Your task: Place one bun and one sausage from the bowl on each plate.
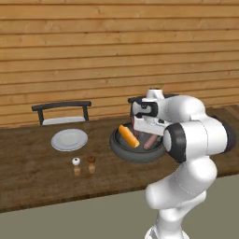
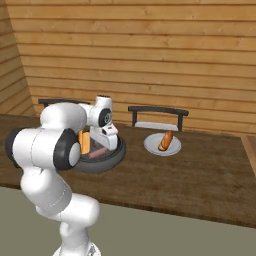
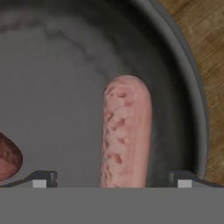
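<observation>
The dark grey bowl (image 1: 122,150) (image 2: 116,152) (image 3: 192,87) sits on the wooden table. An orange bun (image 1: 128,135) (image 2: 85,142) lies in it, beside a pale pink sausage (image 1: 150,141) (image 2: 97,151) (image 3: 127,131). A darker sausage end (image 3: 8,157) shows at the hand view's left edge. My gripper (image 1: 148,130) (image 2: 102,142) (image 3: 112,181) hangs low inside the bowl, open, its fingertips (image 3: 41,179) standing either side of the pink sausage without touching it. An empty light grey plate (image 1: 69,139) lies left of the bowl. The other plate (image 2: 150,147) holds an orange-brown bun (image 2: 165,140).
Salt and pepper shakers (image 1: 76,165) (image 1: 91,164) stand in front of the empty plate, nearer the table's front edge. Dark chairs (image 1: 63,112) (image 2: 157,117) are pushed in behind the table against the wooden wall.
</observation>
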